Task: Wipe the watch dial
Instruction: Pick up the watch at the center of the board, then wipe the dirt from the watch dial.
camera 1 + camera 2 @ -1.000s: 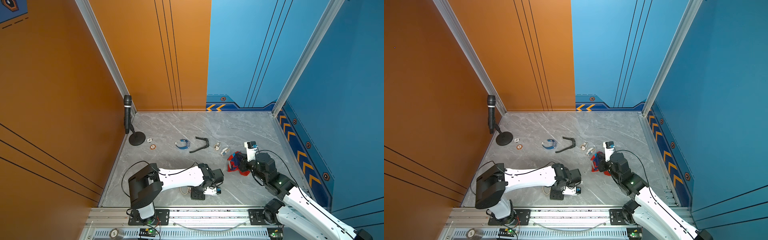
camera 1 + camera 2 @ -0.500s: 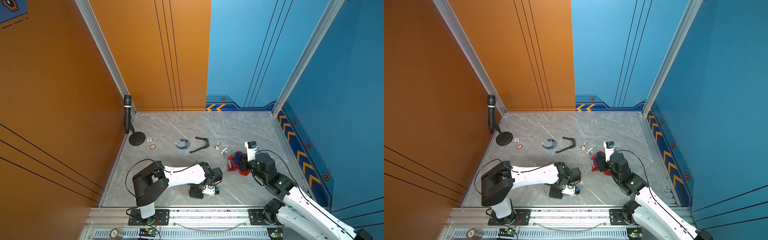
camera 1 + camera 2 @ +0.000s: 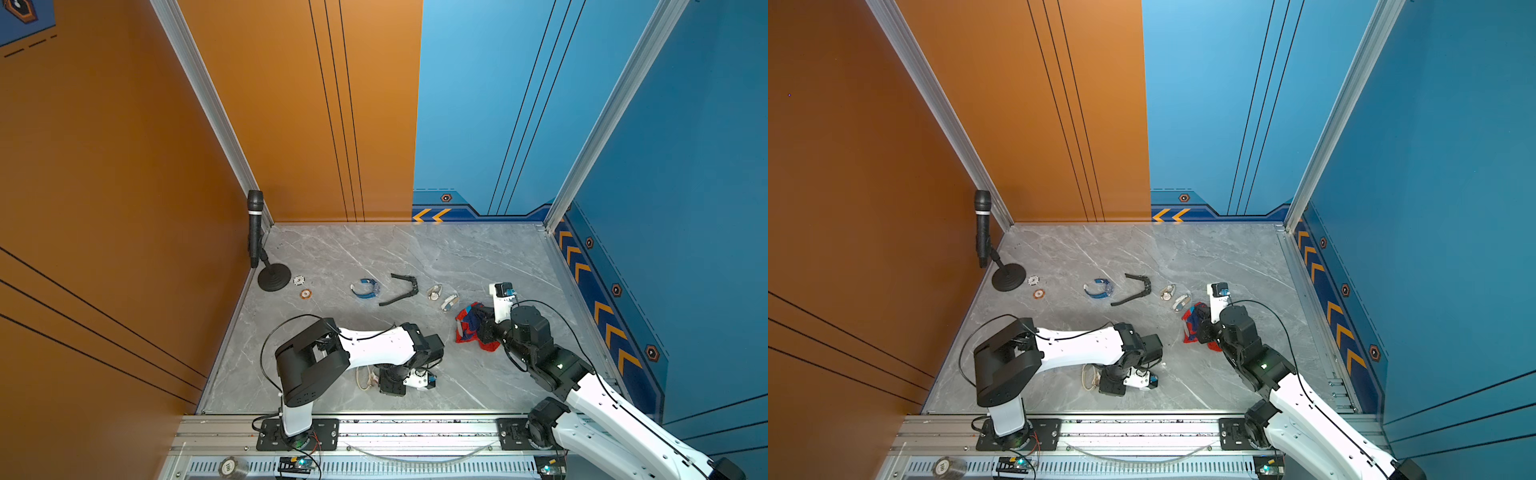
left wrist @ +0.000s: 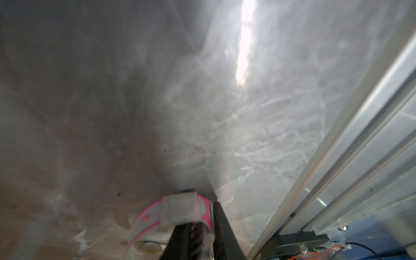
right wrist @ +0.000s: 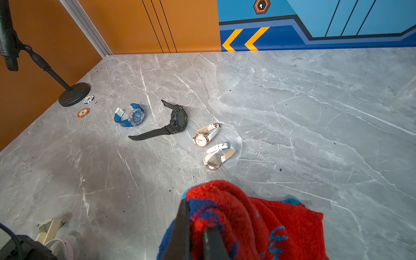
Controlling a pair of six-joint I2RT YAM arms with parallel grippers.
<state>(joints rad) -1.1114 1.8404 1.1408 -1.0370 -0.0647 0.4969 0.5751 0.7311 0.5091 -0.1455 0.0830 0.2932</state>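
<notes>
L gripper (image 4: 200, 216) pinches looped pink watch strap (image 4: 146, 219); R gripper (image 5: 198, 216) clamps fuzzy red-blue cloth (image 5: 258, 225) (crumpled lump).

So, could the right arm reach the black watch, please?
Probably yes: the black watch lies uncovered on the table ahead of the right tool, shut on the red-and-blue cloth; two white watches lie close by.

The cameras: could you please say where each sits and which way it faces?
Top views: high in front, looking down on the table; left arm and right arm show.
Left wrist: low over the table, rail beside; left gripper on pink watch.
Right wrist: faces back wall over black watch; right gripper holds cloth.
Shared: black watch, in right wrist and both top views.
</notes>
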